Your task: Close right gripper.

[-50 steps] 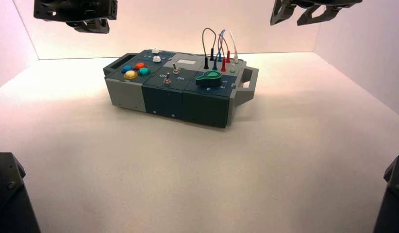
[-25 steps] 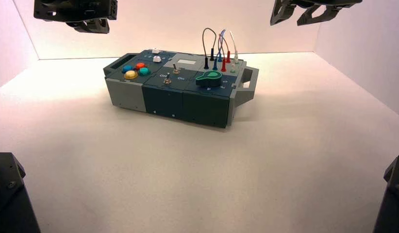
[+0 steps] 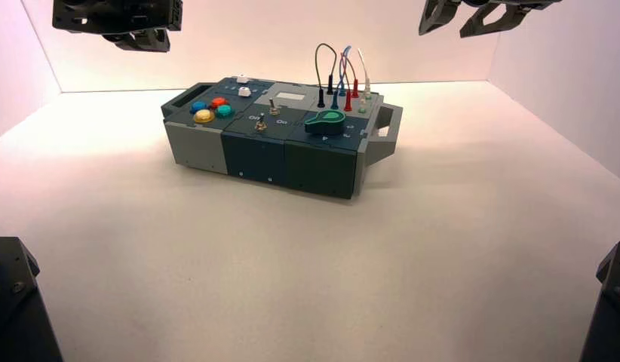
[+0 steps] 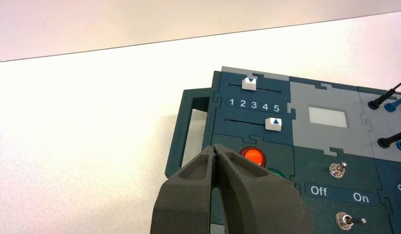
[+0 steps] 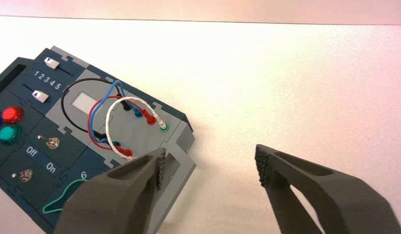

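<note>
My right gripper (image 5: 210, 165) hangs high above the table's far right, seen at the top of the high view (image 3: 484, 16). Its jaws stand wide open with nothing between them. Below it lies the box's right end with the grey handle (image 5: 181, 156) and the looped wires (image 5: 110, 122). My left gripper (image 4: 215, 152) is shut and empty, held high at the far left (image 3: 122, 23), above the box's left end near the red button (image 4: 252, 156). The box (image 3: 284, 154) stands on the table, turned a little.
The box top bears coloured buttons (image 3: 210, 110), two white sliders (image 4: 261, 104) beside numbers 1 to 5, two toggle switches (image 4: 338, 169) by "Off" and "On", a green knob (image 3: 324, 121) and plugged wires (image 3: 341, 75). White walls enclose the white table.
My right gripper has shifted slightly upward in the high view. The left gripper and the box have not moved.
</note>
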You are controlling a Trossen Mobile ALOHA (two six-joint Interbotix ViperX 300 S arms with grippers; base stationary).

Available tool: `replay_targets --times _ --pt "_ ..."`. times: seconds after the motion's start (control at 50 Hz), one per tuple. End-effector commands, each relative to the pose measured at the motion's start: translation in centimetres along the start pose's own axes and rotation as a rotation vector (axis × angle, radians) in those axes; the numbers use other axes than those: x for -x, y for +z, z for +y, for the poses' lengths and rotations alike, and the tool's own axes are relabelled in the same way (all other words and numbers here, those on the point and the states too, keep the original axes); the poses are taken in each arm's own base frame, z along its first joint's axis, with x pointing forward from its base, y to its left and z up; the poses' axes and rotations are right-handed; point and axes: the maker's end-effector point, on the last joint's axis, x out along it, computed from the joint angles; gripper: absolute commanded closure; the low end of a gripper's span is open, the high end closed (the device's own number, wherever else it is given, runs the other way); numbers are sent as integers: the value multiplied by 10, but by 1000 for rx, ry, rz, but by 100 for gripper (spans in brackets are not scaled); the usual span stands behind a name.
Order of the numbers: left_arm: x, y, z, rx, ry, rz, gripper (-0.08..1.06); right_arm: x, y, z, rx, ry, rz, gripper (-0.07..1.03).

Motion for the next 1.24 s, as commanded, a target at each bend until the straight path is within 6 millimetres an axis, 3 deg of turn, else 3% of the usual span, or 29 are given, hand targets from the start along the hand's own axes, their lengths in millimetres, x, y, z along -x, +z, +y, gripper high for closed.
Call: replay_targets --times 0.02,0.06,0.08,0.24,1.24 --pt "3 19 -2 -4 -4 -50 101 3 14 3 -1 7 -32 35" --pt "3 19 -2 -4 -4 -50 101 3 13 3 0 6 -31 45" --pt "3 18 -2 -5 -5 -47 101 3 12 3 3 6 -27 62" --pt "2 18 -2 -5 -5 -47 101 3 8 2 4 6 -18 99" --pt "2 17 -2 -5 -5 -43 101 1 6 3 19 8 -7 98"
